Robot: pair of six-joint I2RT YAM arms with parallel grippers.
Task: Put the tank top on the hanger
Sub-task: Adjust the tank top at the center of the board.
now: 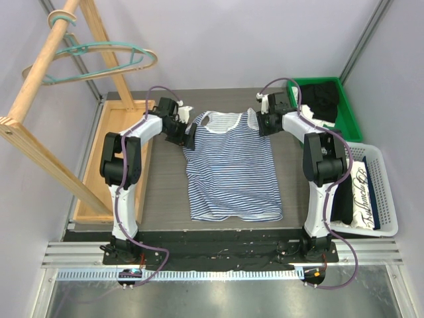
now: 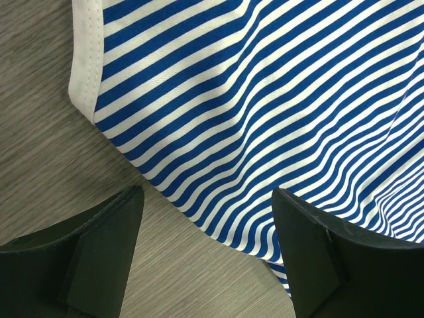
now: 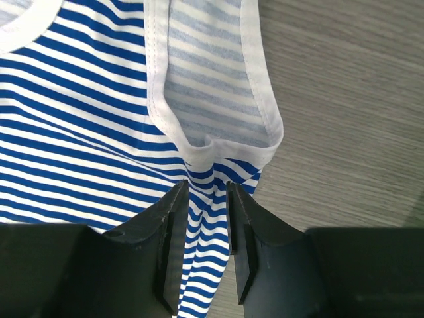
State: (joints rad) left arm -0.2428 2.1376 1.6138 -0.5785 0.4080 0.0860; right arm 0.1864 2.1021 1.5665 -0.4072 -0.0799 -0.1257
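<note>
The tank top (image 1: 232, 169) lies flat in the middle of the table (image 1: 165, 192), neck far, hem near, with bare table on both sides and a narrow strip along the near edge. The left jaws, on the left arm (image 1: 122, 159), stand wide open at the top's left side edge below the armhole: one finger (image 2: 86, 258) is over bare table, the other (image 2: 331, 258) over striped cloth, and the edge runs between them; they hold nothing. The right jaws, on the right arm (image 1: 324, 159), are at the far right shoulder, drawn almost together but not yet closed on a gathered fold of cloth just beside the white-trimmed strap (image 3: 218, 149).

The hanger (image 1: 99, 56) hangs on a wooden rack (image 1: 40, 86) at the far left, well apart from the top. The rack's slanting legs and base board (image 1: 89, 192) crowd the left arm. A green bin (image 1: 350, 112) with a black garment (image 1: 324, 96) sits far right, and a white basket (image 1: 387, 199) of clothes lies just right of the right arm
</note>
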